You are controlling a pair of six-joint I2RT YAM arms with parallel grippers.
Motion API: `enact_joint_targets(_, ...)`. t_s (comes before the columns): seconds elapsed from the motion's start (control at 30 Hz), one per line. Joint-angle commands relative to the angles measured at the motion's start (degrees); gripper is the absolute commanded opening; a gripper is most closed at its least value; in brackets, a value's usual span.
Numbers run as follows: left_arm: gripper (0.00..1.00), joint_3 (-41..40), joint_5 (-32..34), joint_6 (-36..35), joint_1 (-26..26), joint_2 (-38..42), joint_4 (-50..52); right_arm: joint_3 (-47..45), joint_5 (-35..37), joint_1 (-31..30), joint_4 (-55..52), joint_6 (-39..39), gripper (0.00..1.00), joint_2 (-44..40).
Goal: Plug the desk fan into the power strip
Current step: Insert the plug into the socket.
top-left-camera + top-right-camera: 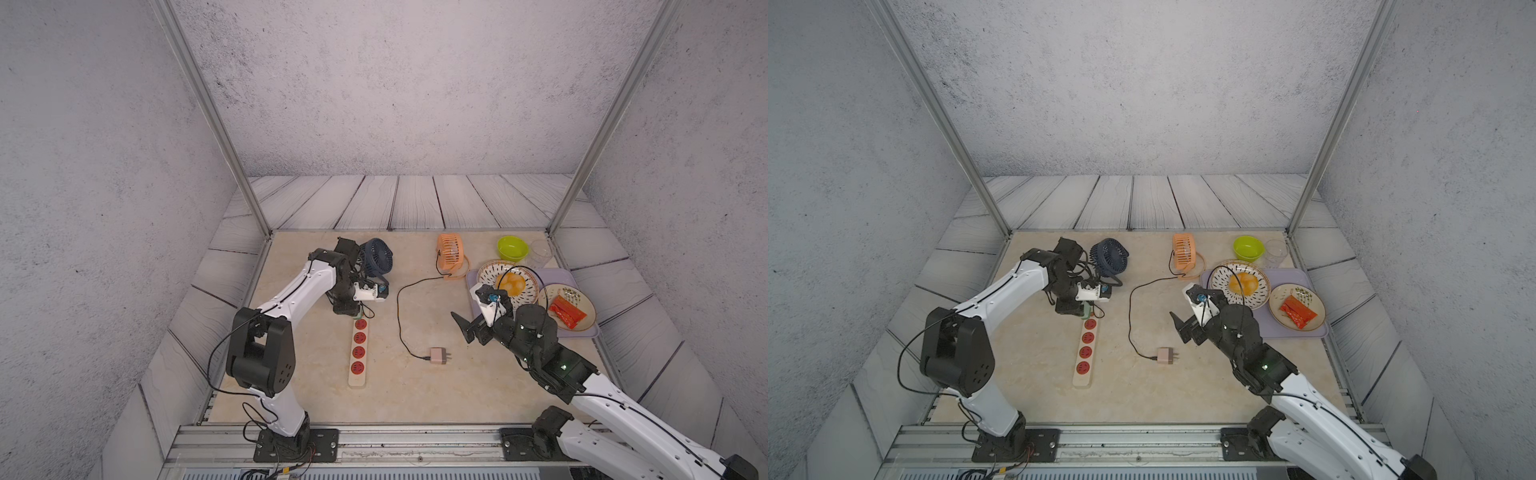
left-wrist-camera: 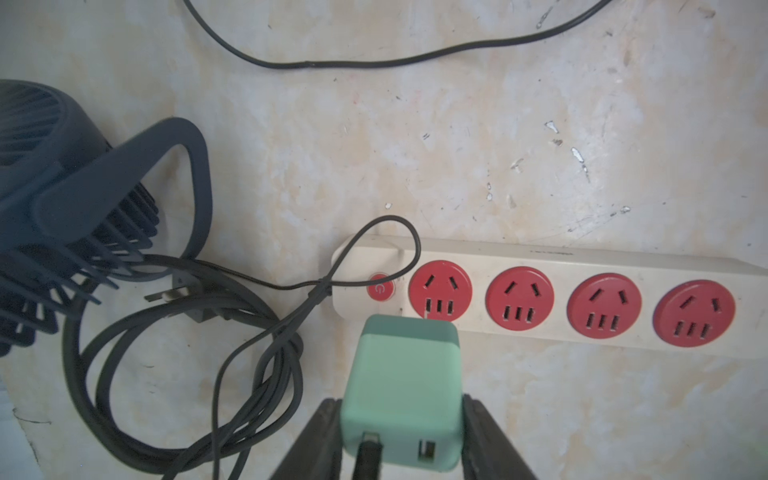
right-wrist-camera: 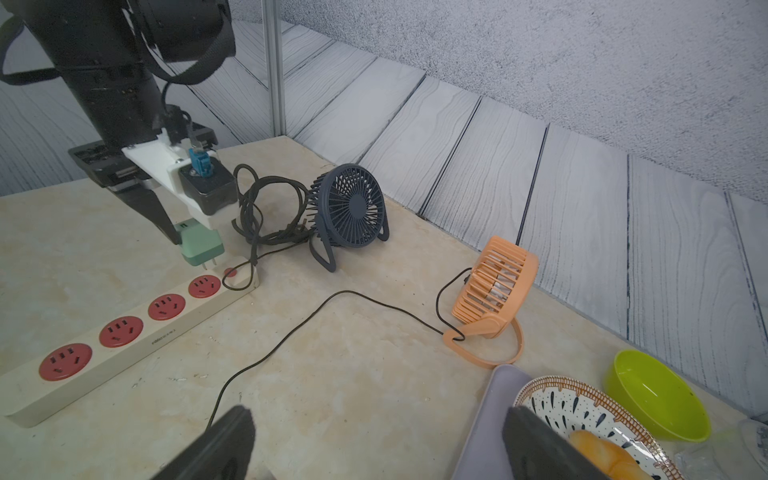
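**While the left gripper [image 2: 399, 399] grips a green adapter [image 2: 403, 365], the strip [image 1: 358, 357] lies lengthwise up the frame**

Where it sits left of centre in both top views, the strip runs up and down the frame, its upper end leaning slightly right. Four red sockets face the ceiling in a row along it. The switch end is the upper one and the plain end the lower. In the left wrist view the same bar crosses the frame sideways, with the red switch [image 2: 380, 288] near centre and the sockets running toward the right edge.

The left gripper is clamped on the adapter's sides over the switch end. At the upper left of the right wrist view, two prongs [image 3: 209, 262] point down at the strip beside the first socket. Whether they touch it I cannot tell. The right gripper [image 3: 378, 415] stands wide, hovering just left of the tray [image 1: 557, 276] and above the pink adapter [image 1: 437, 356] in the top views.

Some things stay out of sight. In the top views the strip's upper end is hidden under the left gripper. In the left wrist view its plain end is cut off at the right edge. Its thick cord [image 2: 286, 353] lies coiled beside the blue fan [image 1: 376, 255], tangled with a thin cable [image 2: 415, 245] that loops over the switch end, so where the cord joins the strip is hard to make out.
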State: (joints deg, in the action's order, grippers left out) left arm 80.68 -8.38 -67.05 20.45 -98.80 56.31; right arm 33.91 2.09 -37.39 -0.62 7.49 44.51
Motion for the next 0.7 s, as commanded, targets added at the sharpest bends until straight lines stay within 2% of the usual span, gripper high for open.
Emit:
enact_joint_targets(0.0,0.37,-0.75,0.51,-0.02,0.54,-0.27,2.2,0.54,-0.07,-0.13,-0.02,-0.1,0.99,-0.13)
enact_joint_targets(0.67,0.35,-0.28,5.41,3.3,2.31,-3.67,4.02,0.45,-0.25,-0.06,0.33,-0.14,0.99,0.37)
